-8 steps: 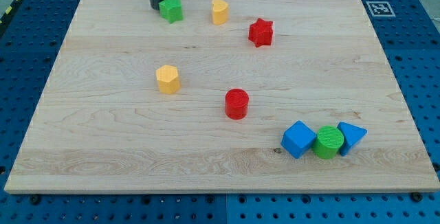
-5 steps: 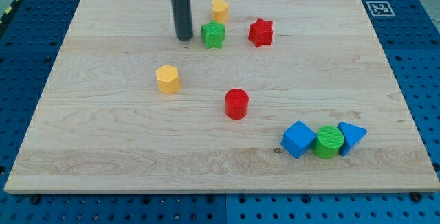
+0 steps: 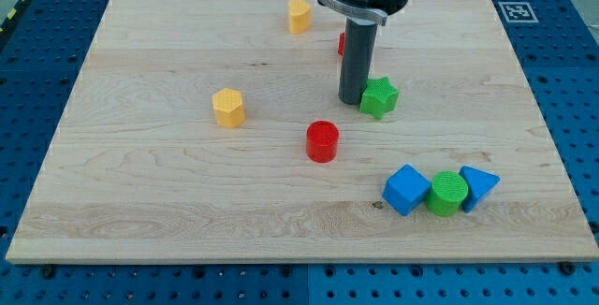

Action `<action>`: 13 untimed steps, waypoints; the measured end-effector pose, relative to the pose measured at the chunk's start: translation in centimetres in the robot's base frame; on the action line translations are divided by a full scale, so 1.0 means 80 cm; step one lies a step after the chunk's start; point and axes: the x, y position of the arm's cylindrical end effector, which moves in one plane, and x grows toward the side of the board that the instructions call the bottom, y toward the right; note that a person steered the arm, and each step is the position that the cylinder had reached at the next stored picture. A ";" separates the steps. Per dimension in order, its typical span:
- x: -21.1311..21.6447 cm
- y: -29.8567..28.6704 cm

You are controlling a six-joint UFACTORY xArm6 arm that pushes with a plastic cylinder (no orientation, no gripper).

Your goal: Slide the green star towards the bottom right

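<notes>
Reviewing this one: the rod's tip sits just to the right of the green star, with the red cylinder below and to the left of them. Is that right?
Not quite. In the camera view my tip sits just to the left of the green star, not its right, close against it. The rest holds: the red cylinder lies below and to the left of them.

Two green blocks point(image 3: 379, 97), two yellow point(image 3: 228, 108), two blue point(image 3: 406, 190), two red point(image 3: 322, 141).

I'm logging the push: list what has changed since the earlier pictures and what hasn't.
The green star slid from the view's top left down and rightward to mid-board. My tip followed, now touching its left side, the rod hiding most of the red star. The other blocks and the board stayed put.
</notes>
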 end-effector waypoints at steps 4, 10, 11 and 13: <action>0.050 0.082; 0.057 0.160; 0.079 0.163; 0.105 0.225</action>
